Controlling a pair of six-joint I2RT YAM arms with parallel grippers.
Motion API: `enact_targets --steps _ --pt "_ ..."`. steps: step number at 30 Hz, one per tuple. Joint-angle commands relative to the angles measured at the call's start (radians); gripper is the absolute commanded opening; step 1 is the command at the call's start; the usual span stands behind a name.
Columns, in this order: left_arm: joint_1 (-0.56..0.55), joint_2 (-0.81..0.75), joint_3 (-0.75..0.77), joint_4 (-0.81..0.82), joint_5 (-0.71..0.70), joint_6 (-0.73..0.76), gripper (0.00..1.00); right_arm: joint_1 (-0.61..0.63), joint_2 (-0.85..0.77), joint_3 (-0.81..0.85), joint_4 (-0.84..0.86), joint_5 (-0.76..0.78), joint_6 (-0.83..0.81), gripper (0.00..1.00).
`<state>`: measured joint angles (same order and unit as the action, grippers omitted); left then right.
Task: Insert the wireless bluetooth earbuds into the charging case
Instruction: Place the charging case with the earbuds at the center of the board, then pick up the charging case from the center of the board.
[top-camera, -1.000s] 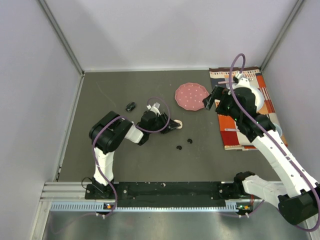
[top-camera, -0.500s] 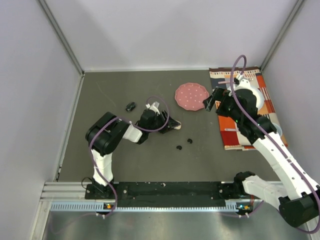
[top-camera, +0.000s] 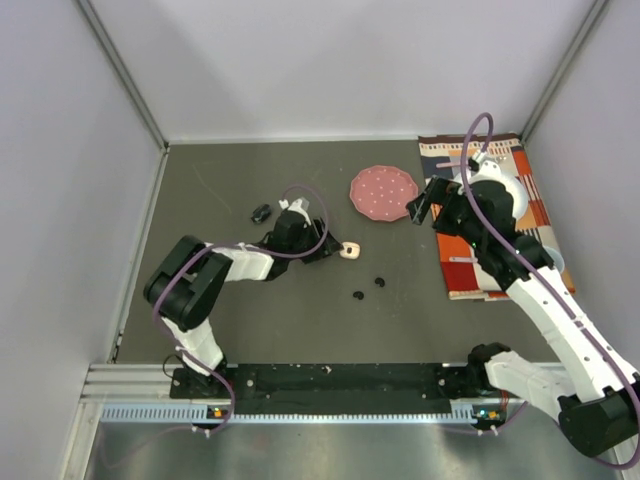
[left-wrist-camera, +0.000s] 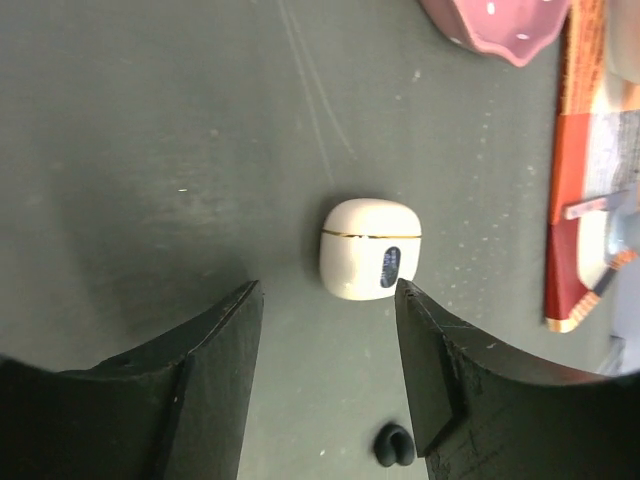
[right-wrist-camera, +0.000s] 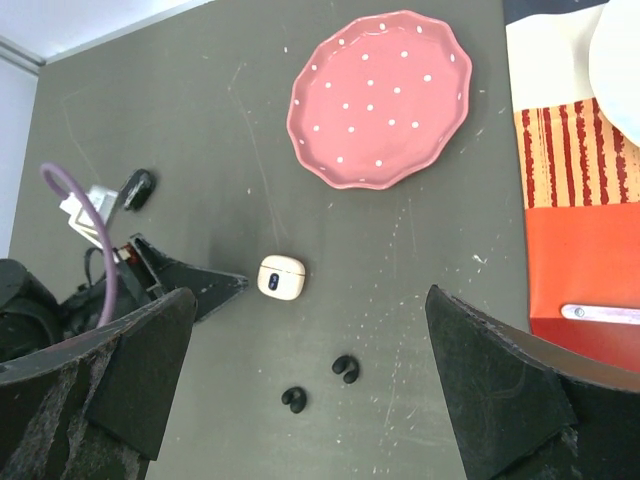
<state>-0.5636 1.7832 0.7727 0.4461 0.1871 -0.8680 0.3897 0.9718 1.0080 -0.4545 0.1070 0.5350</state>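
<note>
The cream charging case (top-camera: 349, 250) lies on the dark table with its lid down, also seen in the left wrist view (left-wrist-camera: 370, 250) and the right wrist view (right-wrist-camera: 281, 277). My left gripper (top-camera: 326, 247) is low on the table just left of the case, open, its fingertips (left-wrist-camera: 250, 300) short of the case and not touching it. Two black earbuds (top-camera: 358, 295) (top-camera: 380, 282) lie loose in front of the case; one shows by my left gripper's right finger (left-wrist-camera: 393, 445). My right gripper (top-camera: 418, 204) hangs high and open, looking down on the case and both earbuds (right-wrist-camera: 294, 399) (right-wrist-camera: 346, 368).
A pink dotted plate (top-camera: 383, 191) sits behind and right of the case. A small black object (top-camera: 261, 212) lies behind the left arm. A patterned mat (top-camera: 497, 170) covers the right side of the table, with a white dish (right-wrist-camera: 620, 60) on it.
My left gripper, shut over the case a second ago, has opened and drawn back left, leaving the case on the table. The left elbow swung left. The right arm barely moved.
</note>
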Motion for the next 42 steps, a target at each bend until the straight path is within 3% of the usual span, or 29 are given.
enact_targets --steps 1,9,10,13,23,30,40,42 --pt "0.014 -0.102 0.066 -0.208 -0.090 0.145 0.61 -0.012 -0.013 -0.003 0.031 0.007 -0.009 0.99" --pt "0.037 -0.199 0.115 -0.322 -0.178 0.302 0.61 -0.011 0.019 0.006 0.031 0.014 -0.044 0.99" --pt "0.039 -0.200 0.126 -0.366 -0.255 0.331 0.63 -0.012 0.021 0.009 0.031 0.013 -0.053 0.99" --pt "0.063 -0.194 0.163 -0.415 -0.297 0.418 0.64 -0.012 0.044 0.015 0.033 0.007 -0.082 0.99" --pt "0.355 -0.222 0.201 -0.487 -0.248 0.527 0.70 -0.012 0.100 0.038 0.031 0.010 -0.113 0.99" --pt "0.401 -0.179 0.221 -0.421 -0.339 0.653 0.76 -0.014 0.160 0.064 0.034 -0.021 -0.107 0.99" --pt "0.442 -0.044 0.382 -0.441 -0.147 0.826 0.76 -0.012 0.176 0.061 0.034 -0.029 -0.113 0.99" --pt "0.445 0.019 0.434 -0.555 -0.129 0.860 0.75 -0.012 0.176 0.058 0.034 -0.027 -0.116 0.99"
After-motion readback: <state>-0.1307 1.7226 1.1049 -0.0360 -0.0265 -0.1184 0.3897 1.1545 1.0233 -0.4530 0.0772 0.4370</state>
